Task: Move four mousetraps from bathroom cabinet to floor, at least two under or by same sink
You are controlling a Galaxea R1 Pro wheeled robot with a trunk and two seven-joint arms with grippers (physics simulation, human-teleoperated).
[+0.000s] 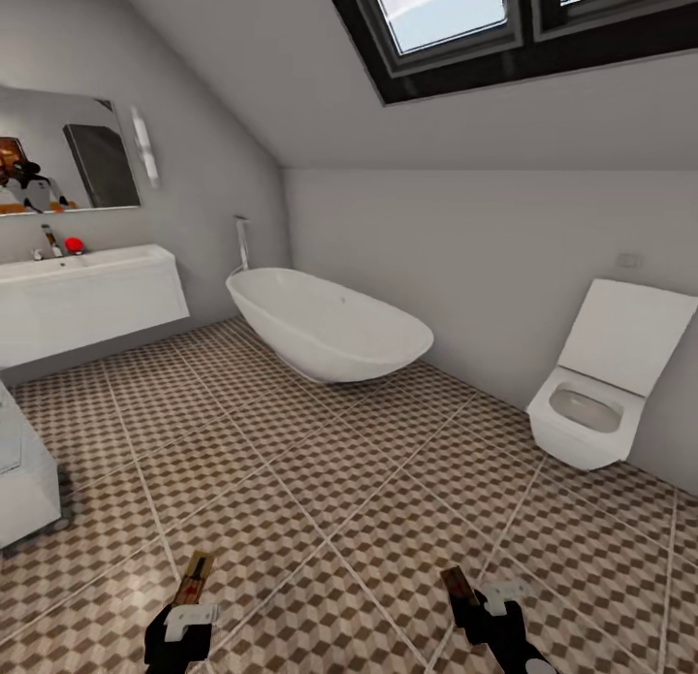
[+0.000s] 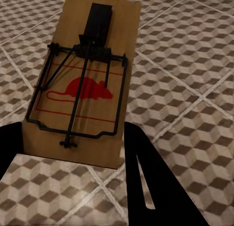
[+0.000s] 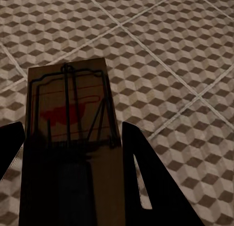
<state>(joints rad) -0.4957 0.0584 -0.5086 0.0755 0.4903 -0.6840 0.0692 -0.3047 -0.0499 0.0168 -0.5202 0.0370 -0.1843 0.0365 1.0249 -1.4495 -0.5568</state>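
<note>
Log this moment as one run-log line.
left gripper: shut on mousetrap | right gripper: shut on second mousetrap | both above bathroom floor | bathroom sink ahead-left

The black left hand (image 1: 179,635) and black right hand (image 1: 490,616) are cut off by the head view's bottom edge, arms unseen. In the left wrist view, the near end of the tan wooden mousetrap with the red mouse mark (image 2: 85,84) is visible between the black fingers (image 2: 156,187). In the right wrist view, the shadowed wooden mousetrap (image 3: 68,133) runs off the edge, its red mark too dim to read. The white wall-hung vanity sink (image 1: 87,301) is cropped at the side, its small red item (image 1: 74,244) too small to identify.
</note>
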